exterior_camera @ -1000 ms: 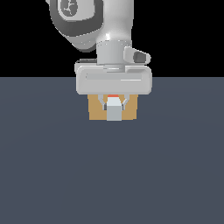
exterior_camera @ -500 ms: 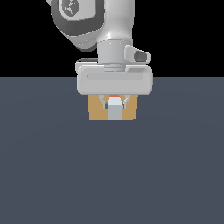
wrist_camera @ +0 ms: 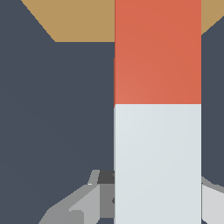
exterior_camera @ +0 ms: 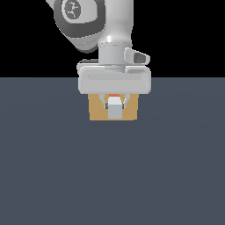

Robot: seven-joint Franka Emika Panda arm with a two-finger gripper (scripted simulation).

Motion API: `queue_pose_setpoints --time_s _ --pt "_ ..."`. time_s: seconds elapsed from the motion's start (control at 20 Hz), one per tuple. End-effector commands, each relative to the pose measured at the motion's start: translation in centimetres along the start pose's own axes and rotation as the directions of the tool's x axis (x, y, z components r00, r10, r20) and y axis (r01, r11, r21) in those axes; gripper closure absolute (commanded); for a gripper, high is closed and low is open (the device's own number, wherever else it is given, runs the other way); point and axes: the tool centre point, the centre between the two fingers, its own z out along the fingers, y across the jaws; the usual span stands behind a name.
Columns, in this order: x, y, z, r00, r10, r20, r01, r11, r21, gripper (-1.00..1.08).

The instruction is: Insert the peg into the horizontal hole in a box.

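End effector [exterior_camera: 114,105] lowered just above grey desk [exterior_camera: 112,176], fingers clamped on peg [wrist_camera: 157,109] at white end. Peg's orange-red section runs toward tan box [exterior_camera: 97,110] directly behind. Hole hidden by end effector.

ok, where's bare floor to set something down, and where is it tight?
Bare dark floor lies in front of the box and off both its sides, to the exterior view's left and right. Crowded: the box face, where the claw holds the peg.
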Motion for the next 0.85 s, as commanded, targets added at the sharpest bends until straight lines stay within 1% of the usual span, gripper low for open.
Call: queue_pose_setpoints --time_s 0.0,0.3,0.45,0.65,0.8 --pt "1.4 0.1 -0.2 1.000 -0.002 -0.001 0.002 1.000 -0.004 1.08" --pt "6.6 0.0 -0.3 1.000 -0.002 -0.001 0.002 1.000 -0.005 1.08" --pt "8.7 0.0 -0.3 1.000 -0.002 -0.001 0.002 1.000 -0.005 1.08" --pt "10.4 0.1 -0.3 1.000 -0.002 -0.001 0.002 1.000 -0.006 1.08" --pt "10.8 0.1 -0.3 1.000 -0.002 -0.001 0.002 1.000 -0.006 1.08"
